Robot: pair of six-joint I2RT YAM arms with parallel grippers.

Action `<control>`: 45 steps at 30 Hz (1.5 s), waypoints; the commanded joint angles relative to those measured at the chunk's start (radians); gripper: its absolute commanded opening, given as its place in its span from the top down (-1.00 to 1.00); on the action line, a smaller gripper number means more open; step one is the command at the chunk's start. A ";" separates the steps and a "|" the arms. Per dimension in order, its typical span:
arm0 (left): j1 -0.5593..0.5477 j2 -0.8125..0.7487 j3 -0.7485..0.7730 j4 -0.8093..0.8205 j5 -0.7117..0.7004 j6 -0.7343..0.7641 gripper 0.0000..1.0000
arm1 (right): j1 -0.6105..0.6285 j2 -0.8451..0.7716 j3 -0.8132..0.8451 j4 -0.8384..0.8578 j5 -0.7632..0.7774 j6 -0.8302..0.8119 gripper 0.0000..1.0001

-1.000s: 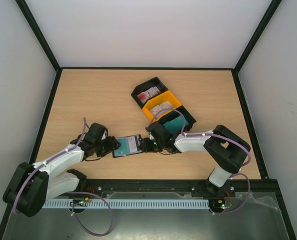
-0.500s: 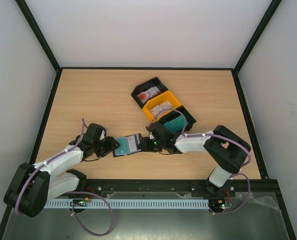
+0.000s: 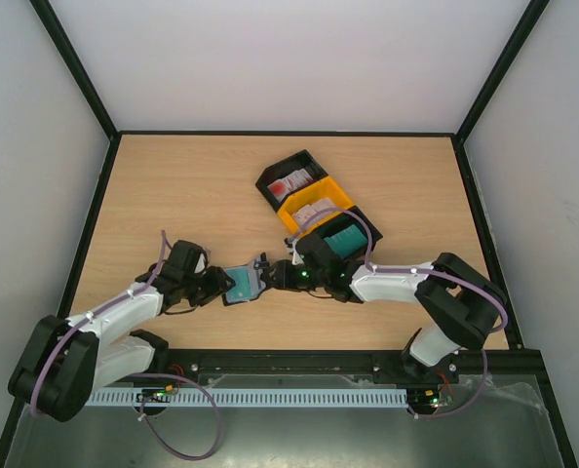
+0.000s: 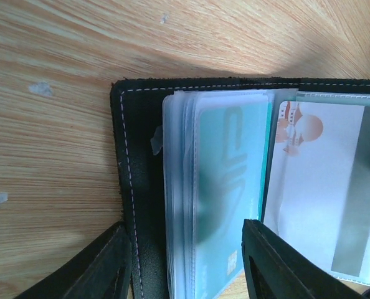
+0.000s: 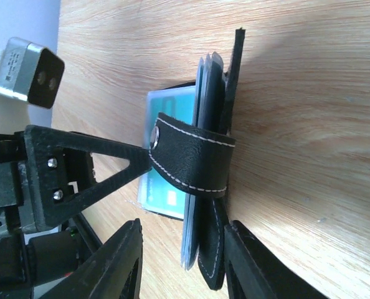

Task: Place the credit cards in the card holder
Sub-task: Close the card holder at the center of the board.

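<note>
At the near middle of the desk (image 3: pixel 173 195), the card holder (image 3: pixel 243 286) has gone from lying flat open to half folded.

The right arm (image 3: pixel 387 278) has lifted. Its right pincer (image 5: pixel 184 225) stands with jaws apart on either side of the raised cover. A gap shows on one side, so nothing is clamped there, and the strap (image 5: pixel 188 162) loops over the fold. The left pincer (image 4: pixel 184 225) straddles the other cover and its clear sleeves (image 4: pixel 179 187), jaws apart, but we cannot tell whether it presses on them. A teal card (image 4: pixel 228 199) and a white card (image 4: pixel 309 187) with an orange figure sit in the sleeves. Loose cards (image 3: pixel 343 237) wait in the trays (image 3: pixel 286 214) behind, so we judge the task unfinished. We cannot count the filled sleeves. The white card's page is cut off, and from above the pincers hide much of the holder.
</note>
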 commanded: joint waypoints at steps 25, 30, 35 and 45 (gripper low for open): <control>0.001 0.089 -0.036 0.123 0.084 0.029 0.25 | 0.010 0.177 0.077 0.202 -0.204 0.015 0.11; 0.001 0.099 -0.039 0.145 0.078 0.020 0.31 | 0.009 0.206 0.080 0.213 -0.216 0.014 0.05; 0.001 0.044 -0.033 0.090 0.018 0.020 0.38 | 0.009 0.231 0.075 0.212 -0.204 0.019 0.06; 0.001 -0.150 0.012 -0.077 -0.097 0.027 0.43 | 0.010 0.291 0.101 0.170 -0.180 0.032 0.28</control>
